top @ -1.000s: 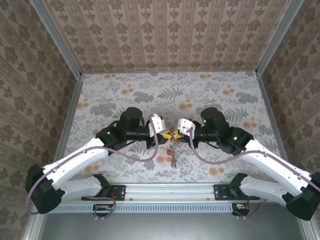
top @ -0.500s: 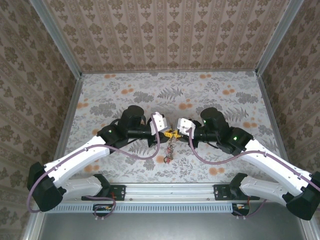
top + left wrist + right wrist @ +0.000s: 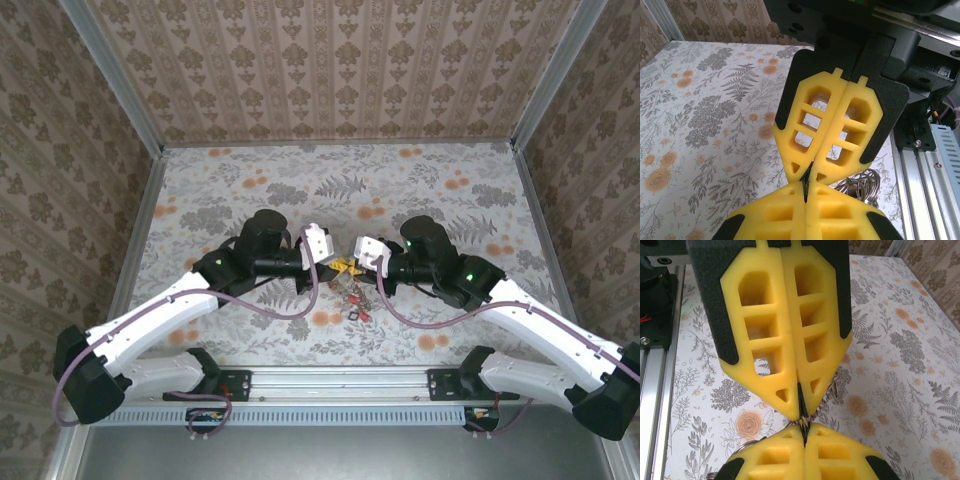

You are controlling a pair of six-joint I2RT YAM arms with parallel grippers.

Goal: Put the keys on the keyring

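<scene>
Shut tip to tip, which one pinches unclear: yellow-fingered left hand (image 3: 336, 267), right hand (image 3: 353, 268); tiny red-headed keys (image 3: 356, 302) hanging from the tips above floral worktop (image 3: 450, 200).

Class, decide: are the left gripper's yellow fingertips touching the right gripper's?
Touching. In the right wrist view, the left gripper and the right gripper meet tip to tip, with no gap between them.

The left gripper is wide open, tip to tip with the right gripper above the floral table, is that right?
Not quite. The left gripper is shut, not open: the left wrist view shows its yellow fingers pressed flat together. The rest holds: it meets the right gripper tip to tip above the floral table.
</scene>
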